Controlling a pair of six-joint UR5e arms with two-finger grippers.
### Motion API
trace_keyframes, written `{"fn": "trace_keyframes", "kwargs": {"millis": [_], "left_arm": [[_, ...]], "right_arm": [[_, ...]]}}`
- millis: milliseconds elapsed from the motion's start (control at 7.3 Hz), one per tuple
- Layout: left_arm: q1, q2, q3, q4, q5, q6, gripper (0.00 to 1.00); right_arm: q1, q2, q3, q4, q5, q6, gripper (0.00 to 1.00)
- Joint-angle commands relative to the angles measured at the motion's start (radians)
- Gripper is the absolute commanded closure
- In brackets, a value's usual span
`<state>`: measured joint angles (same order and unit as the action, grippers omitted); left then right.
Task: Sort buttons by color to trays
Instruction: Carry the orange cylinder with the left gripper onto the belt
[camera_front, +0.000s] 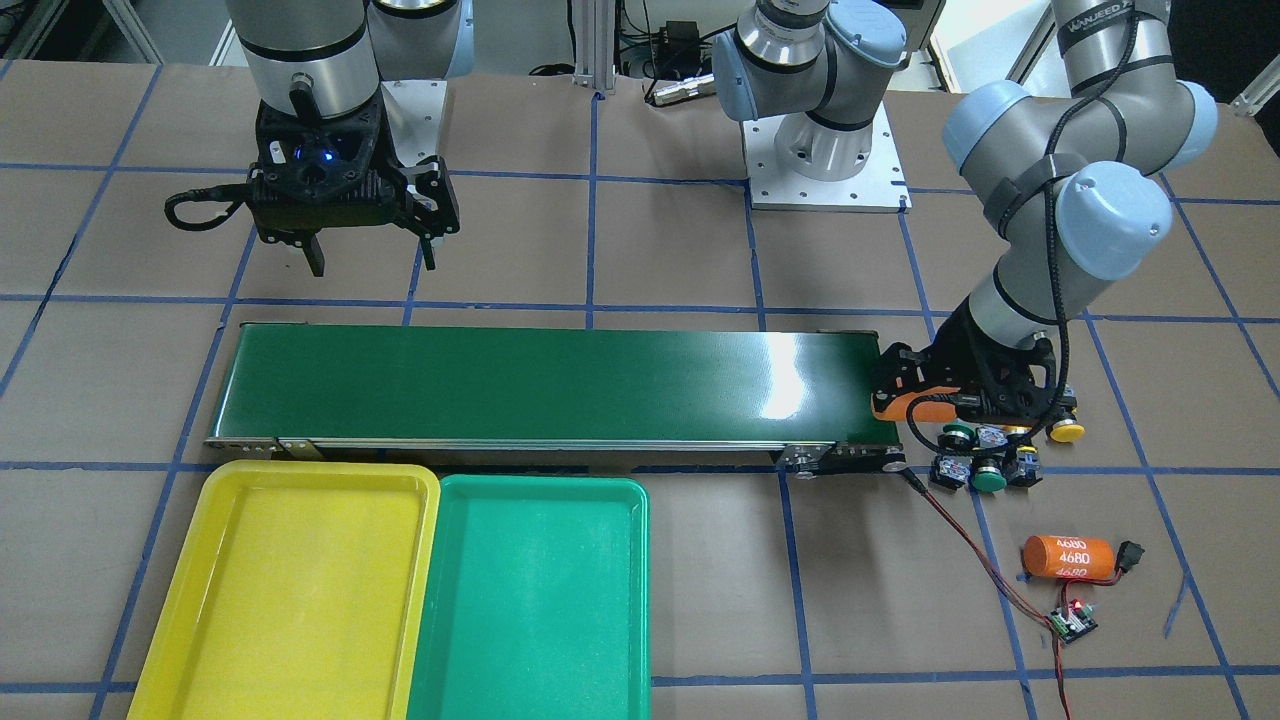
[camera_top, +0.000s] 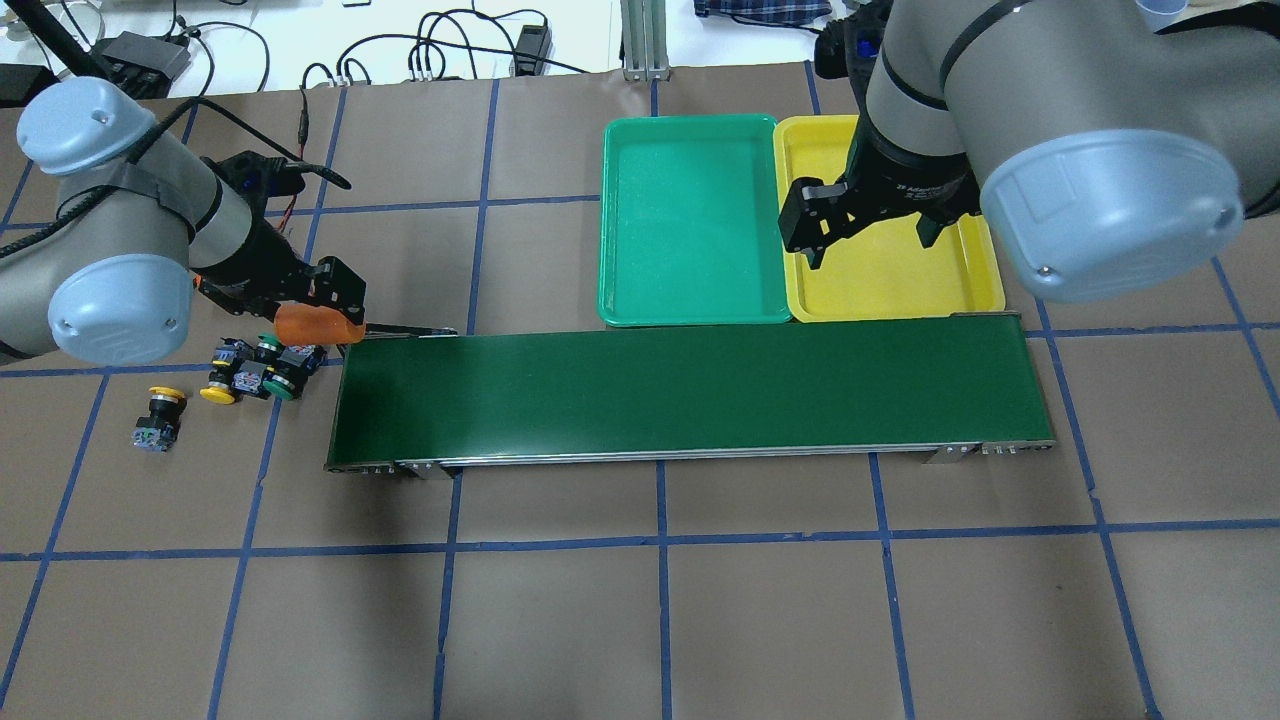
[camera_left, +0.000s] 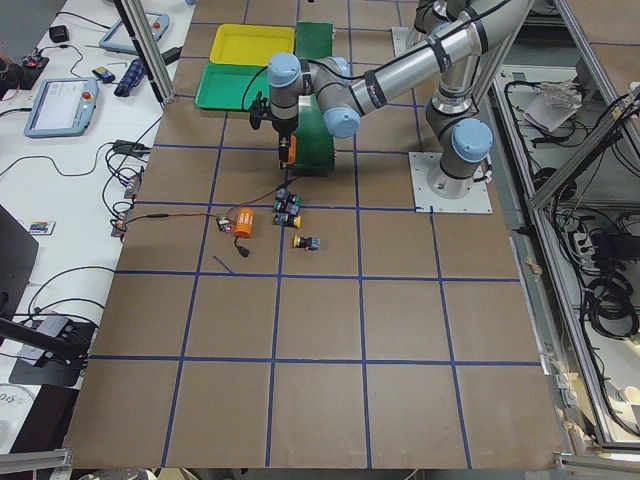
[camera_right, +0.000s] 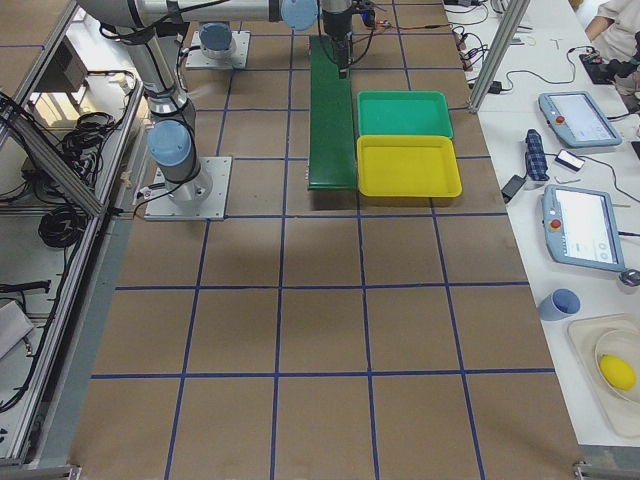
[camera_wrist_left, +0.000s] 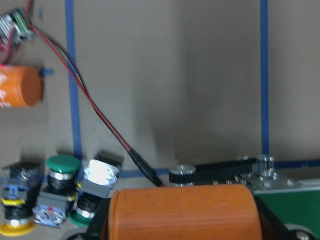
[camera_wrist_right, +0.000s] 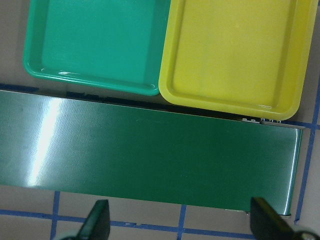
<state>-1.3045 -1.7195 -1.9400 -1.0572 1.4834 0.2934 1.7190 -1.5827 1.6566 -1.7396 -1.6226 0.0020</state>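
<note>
Several buttons lie on the table off the conveyor's end. Two green-capped buttons (camera_top: 283, 388) (camera_top: 267, 346) and a yellow one (camera_top: 217, 392) are clustered together. Another yellow button (camera_top: 160, 414) lies apart, further from the belt. My left gripper (camera_top: 320, 322) hovers just above the cluster, shut on an orange cylinder (camera_wrist_left: 182, 212). My right gripper (camera_wrist_right: 182, 225) hangs open and holds nothing, high over the belt's other end. The yellow tray (camera_front: 215, 482) and the green tray (camera_front: 545, 487) sit side by side and hold nothing.
The long dark-green conveyor belt (camera_front: 550, 385) runs across the table's middle. A second orange cylinder marked 4680 (camera_front: 1068, 555) and a small controller board (camera_front: 1072, 620) with red-black wires lie near the buttons.
</note>
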Motion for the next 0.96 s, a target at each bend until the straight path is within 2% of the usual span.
{"fn": "trace_keyframes", "kwargs": {"millis": [0, 548, 685, 822], "left_arm": [[-0.002, 0.028, -0.054, -0.004, -0.006, 0.001, 1.0], [-0.053, 0.015, -0.062, -0.006, -0.003, 0.0, 1.0], [-0.053, 0.003, -0.065, -0.01, -0.003, -0.002, 0.91], [-0.052, -0.002, -0.068, -0.01, 0.001, -0.002, 0.55]], "right_arm": [[0.001, 0.006, 0.0, 0.0, 0.0, -0.003, 0.0], [0.002, 0.024, 0.002, 0.0, -0.002, -0.002, 0.0], [0.002, 0.024, 0.002, 0.0, -0.002, -0.002, 0.0], [0.002, 0.024, 0.002, 0.0, -0.002, -0.002, 0.0]]}}
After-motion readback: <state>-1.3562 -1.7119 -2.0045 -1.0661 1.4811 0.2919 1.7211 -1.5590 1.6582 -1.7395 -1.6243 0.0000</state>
